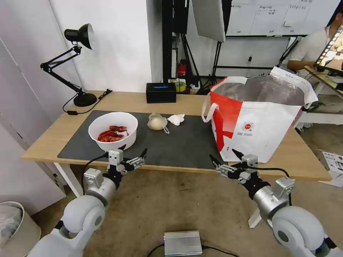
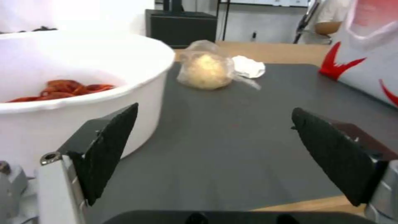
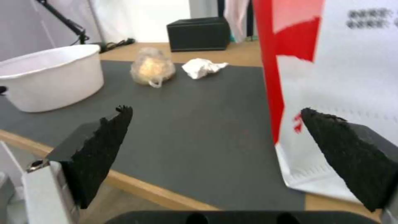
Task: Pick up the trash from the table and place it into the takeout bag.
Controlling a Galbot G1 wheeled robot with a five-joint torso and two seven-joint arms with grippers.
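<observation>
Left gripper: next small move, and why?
Probably ease the left gripper forward and up to the white bowl. It is open at the table edge, just short of the bowl, nothing held; the takeout bag stands open.

A black desk lamp (image 1: 76, 64) stands at the far left corner, a black box (image 1: 161, 92) along the back edge, a silver box (image 1: 183, 243) on the floor.

High head view; low wrist views, shared mat (image 1: 185, 142).
</observation>
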